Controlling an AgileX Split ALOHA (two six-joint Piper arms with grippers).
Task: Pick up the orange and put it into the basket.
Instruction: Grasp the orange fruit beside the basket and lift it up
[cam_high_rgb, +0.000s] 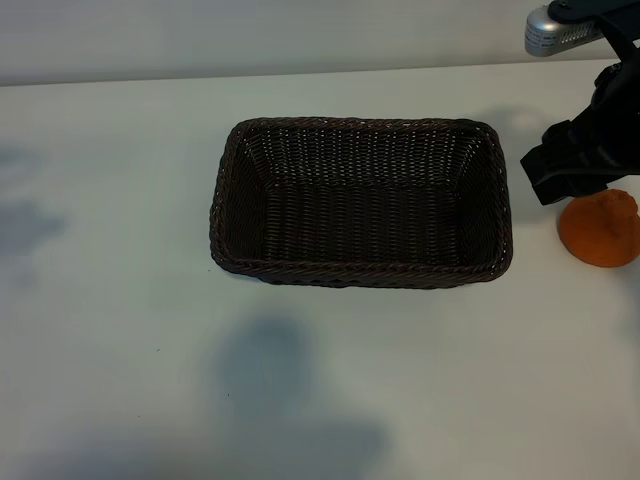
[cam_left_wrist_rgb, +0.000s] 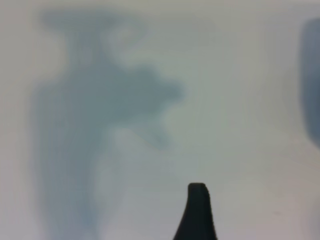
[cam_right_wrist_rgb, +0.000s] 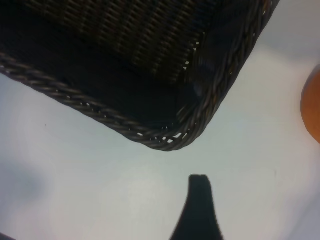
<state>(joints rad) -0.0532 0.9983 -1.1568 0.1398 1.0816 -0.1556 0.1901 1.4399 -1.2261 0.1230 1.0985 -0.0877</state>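
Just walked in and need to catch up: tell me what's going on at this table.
The right arm is working near the orange, which sits on the table just to the right of the basket. The right gripper hangs above the orange, next to the basket's right end, and holds nothing. The orange is not yet picked up, and the basket has nothing in it. The left gripper is off elsewhere over bare table, moving.

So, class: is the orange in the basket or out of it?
Out. The orange sits on the table to the right of the basket, which holds nothing, under the right claw.
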